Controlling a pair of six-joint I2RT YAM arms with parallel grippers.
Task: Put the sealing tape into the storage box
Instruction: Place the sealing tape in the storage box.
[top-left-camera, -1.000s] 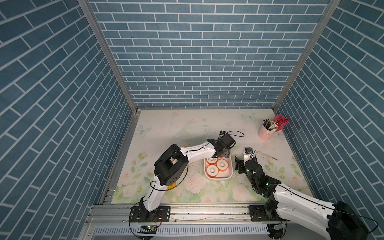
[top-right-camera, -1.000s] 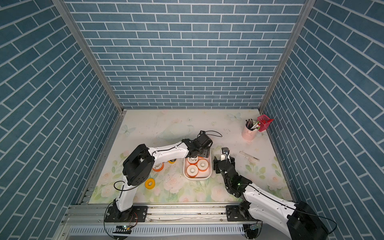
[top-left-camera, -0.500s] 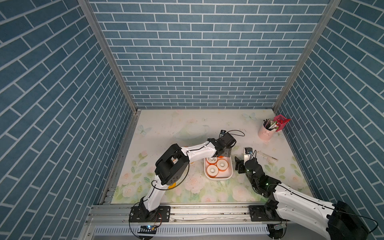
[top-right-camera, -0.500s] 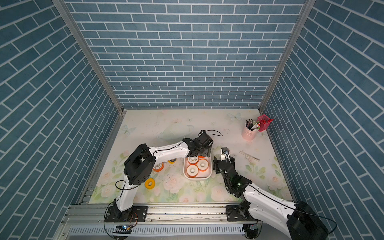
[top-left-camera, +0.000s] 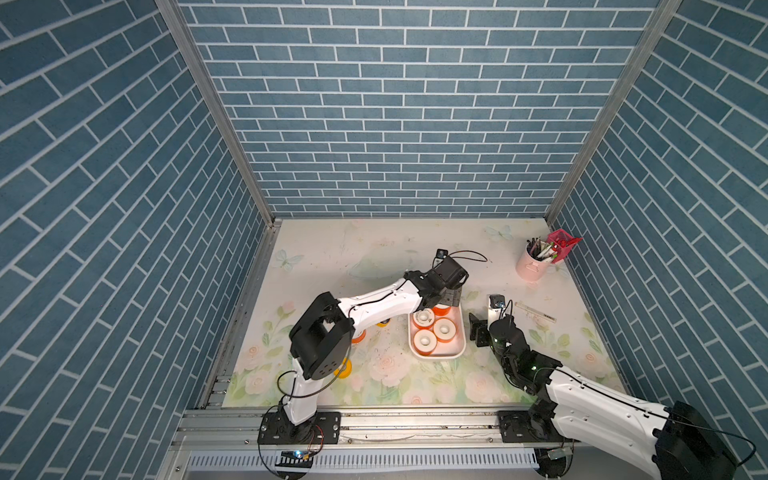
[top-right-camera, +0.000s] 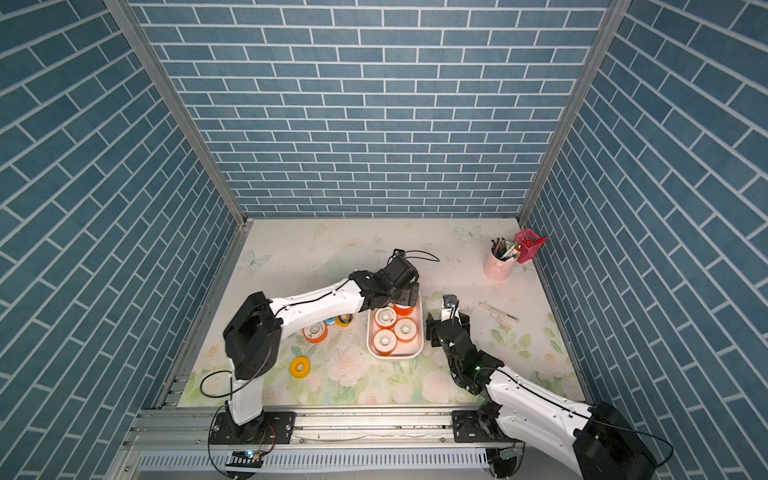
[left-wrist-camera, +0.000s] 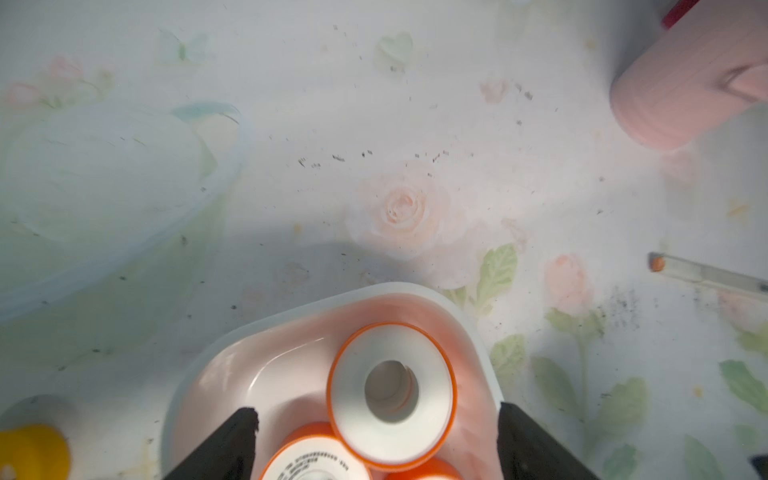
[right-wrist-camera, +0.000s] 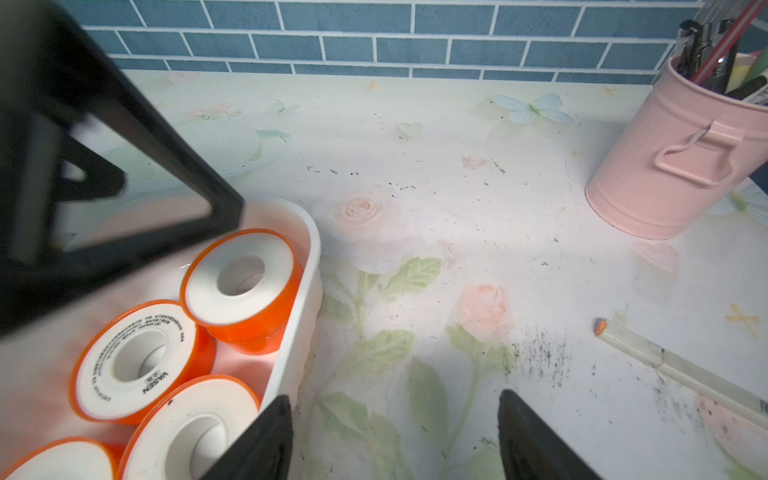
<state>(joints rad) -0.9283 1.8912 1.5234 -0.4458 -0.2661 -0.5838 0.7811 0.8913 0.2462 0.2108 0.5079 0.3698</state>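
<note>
The storage box (top-left-camera: 437, 356) (top-right-camera: 395, 355) is a shallow white tray in the middle of the mat, holding several orange-and-white rolls of sealing tape (top-left-camera: 444, 328) (top-right-camera: 405, 328). My left gripper (top-left-camera: 451, 299) (left-wrist-camera: 376, 411) hovers over the box's far end, open. The far roll (left-wrist-camera: 390, 395) (right-wrist-camera: 243, 274) lies tilted on its neighbours between the spread fingers, touching neither. My right gripper (top-left-camera: 486, 326) (right-wrist-camera: 394, 398) is open and empty, low over the mat beside the box's right wall (right-wrist-camera: 309, 249). More rolls lie left of the box: an orange one (top-right-camera: 315, 332), a yellow one (top-right-camera: 300, 367) and two small ones (top-right-camera: 345, 319).
A pink cup of pens (top-left-camera: 532, 268) (right-wrist-camera: 673, 166) with a red basket stands at the back right. A clear ruler-like strip (top-left-camera: 534, 311) (right-wrist-camera: 685, 370) lies right of my right gripper. Blue brick walls close in three sides.
My left gripper's jaws have spread wider over the far end of the box, and the roll between them now lies free. The right arm has hardly moved.
</note>
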